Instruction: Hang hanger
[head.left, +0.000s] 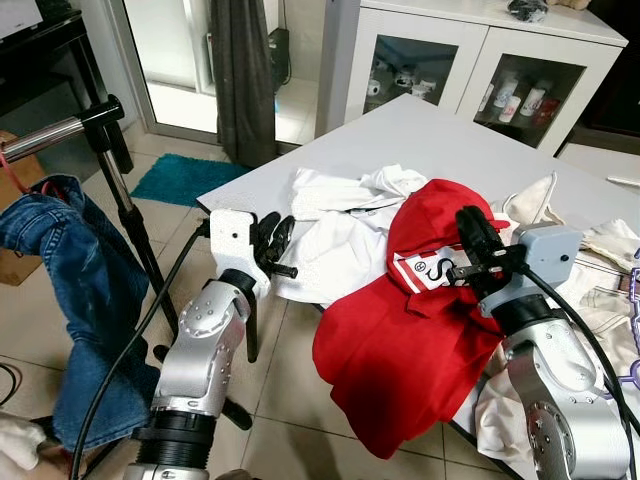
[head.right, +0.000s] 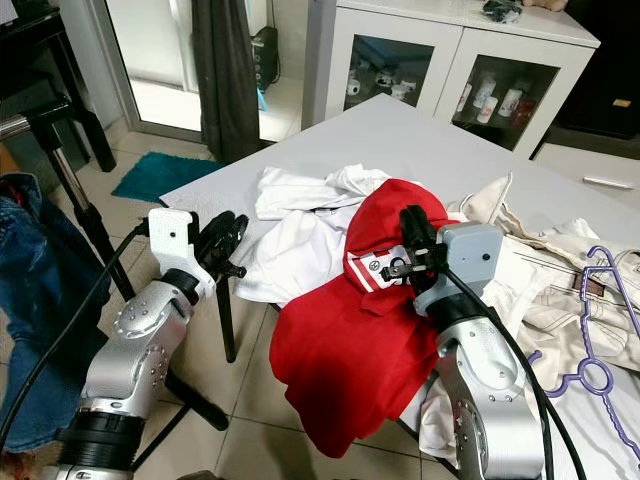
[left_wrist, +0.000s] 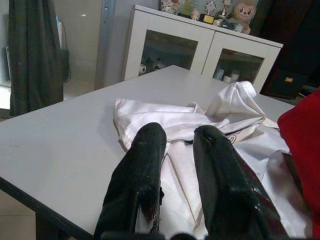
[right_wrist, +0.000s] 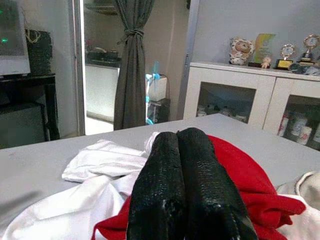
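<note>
On the grey table (head.right: 420, 130), right eye view: purple plastic hanger (head.right: 600, 330), lying flat on cream garments (head.right: 545, 275) at the robot's right edge, well apart from both grippers. Thin tubular frame, open hook, looped lower bar. Judged light, rigid, smooth and somewhat slippery; the best hold is likely the neck under the hook or a straight shoulder bar, where two fingers can close across the tube. Red polo shirt (head.right: 350, 350): soft knit, draped over the table edge, collar with a white printed label. Right gripper (head.right: 412, 240) rests at that collar, fingers pressed together; whether cloth is caught between them I cannot tell.

Left eye view: left gripper (head.left: 272, 240) hovers at the table's near corner beside a white shirt (head.left: 340, 215), crumpled, thin, matte. Blue jeans (head.left: 65, 290), heavy denim, hang on a metal clothes rail (head.left: 45, 135) at the robot's left, the likely hanging place. Teal mat (head.left: 180, 178) on tiled floor.

Left wrist view: two black fingers (left_wrist: 137, 185), slightly parted, nothing between them, above the white shirt's folds. White cabinet (left_wrist: 200, 47), glass doors.

Right wrist view: black textured fingers (right_wrist: 160, 190) touching along their length, over the red shirt. Dark curtain (right_wrist: 131, 65), tied at mid-height.
</note>
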